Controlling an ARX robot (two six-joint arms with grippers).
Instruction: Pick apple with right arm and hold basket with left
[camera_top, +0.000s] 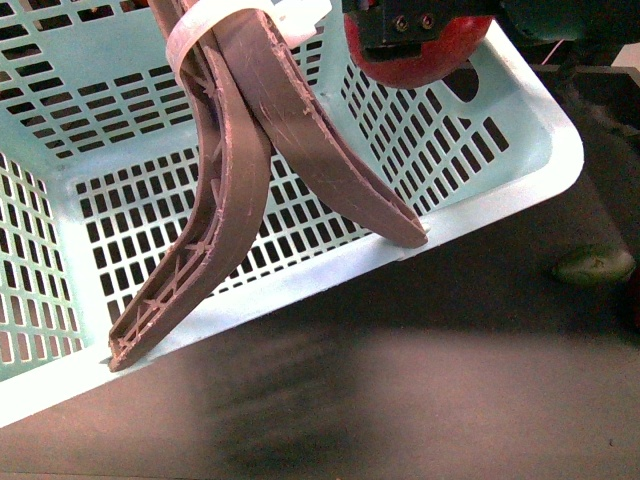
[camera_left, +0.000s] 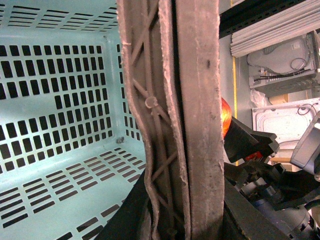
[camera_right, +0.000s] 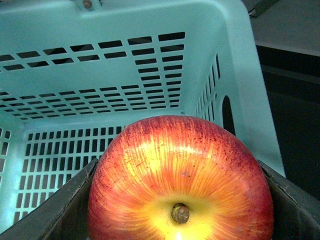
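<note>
The pale turquoise basket (camera_top: 520, 190) fills the front view, lifted and tilted, its two brown-mauve handles (camera_top: 240, 190) meeting at a white zip tie (camera_top: 195, 30). My left gripper (camera_left: 172, 220) is shut on the handles (camera_left: 195, 125), seen close in the left wrist view. My right gripper (camera_top: 415, 30) is shut on the red apple (camera_top: 425, 62) just above the basket's far right corner. In the right wrist view the apple (camera_right: 180, 180) fills the space between the jaws, stem dimple facing the camera, over the basket's inside (camera_right: 100, 100).
A dull green oval fruit (camera_top: 597, 265) lies on the dark table (camera_top: 400, 400) to the right of the basket. Shelving and white appliances (camera_left: 280, 60) stand behind in the left wrist view.
</note>
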